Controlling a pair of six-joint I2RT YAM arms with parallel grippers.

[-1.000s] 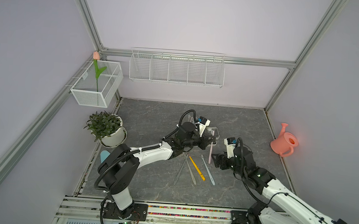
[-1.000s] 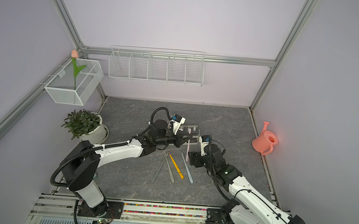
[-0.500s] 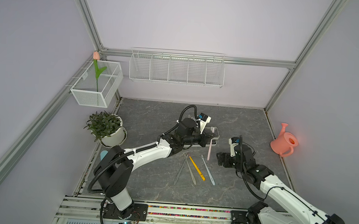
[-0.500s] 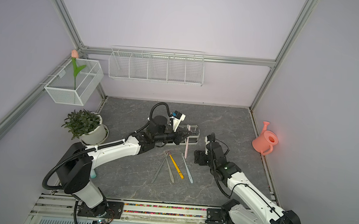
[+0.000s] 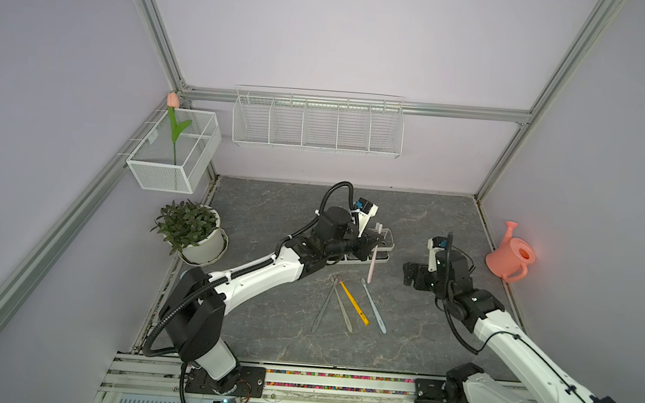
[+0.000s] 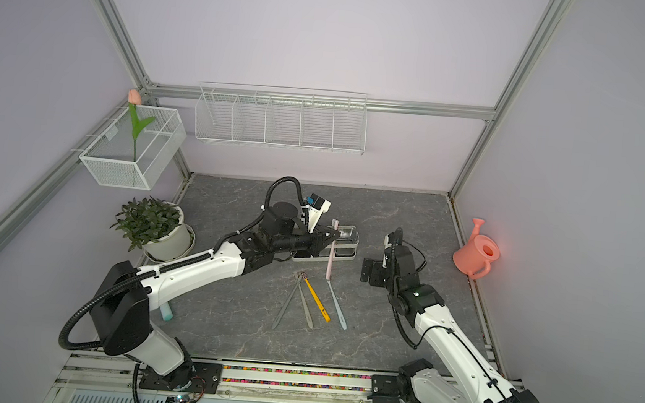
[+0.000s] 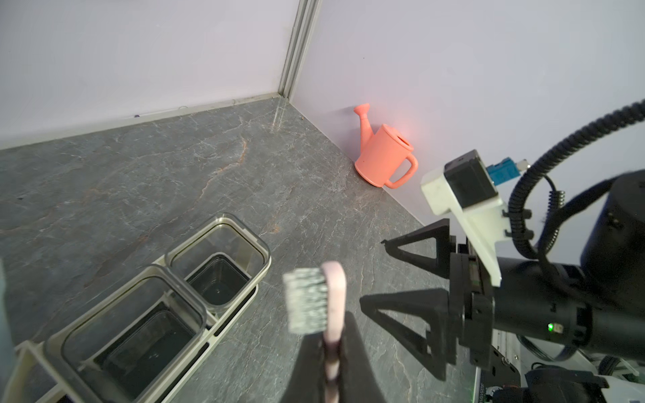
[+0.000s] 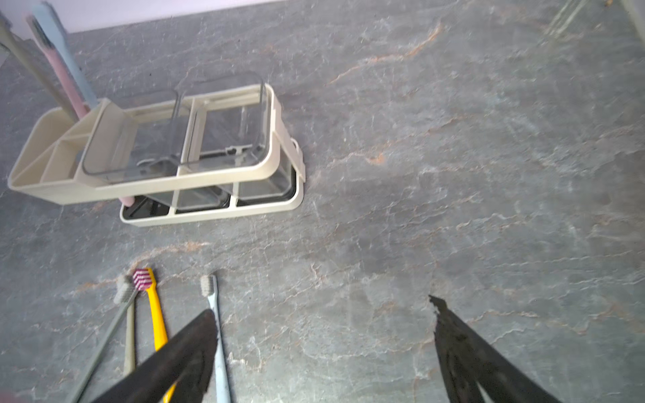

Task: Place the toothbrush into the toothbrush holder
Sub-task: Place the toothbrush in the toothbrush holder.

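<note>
My left gripper [image 7: 331,352] clamps the pink toothbrush [image 7: 335,282], bristles up, beside the toothbrush holder [image 7: 260,244]. My right gripper [image 8: 321,307] gapes wide, empty.

The grey stone-look desk [image 8: 453,146] is matt, veined with white and rust. The cream rectangular plastic toothbrush holder [image 8: 195,175] looks smooth and satiny; its clear plastic cups [image 7: 241,225] are glossy. The pale pink plastic toothbrush [image 7: 334,289] is smooth, with coarse grey bristles [image 7: 305,303]. My left tool [image 7: 331,350] has matt black plastic fingers [image 7: 356,366]. The coral plastic watering can [image 7: 382,158] is matt.
</note>
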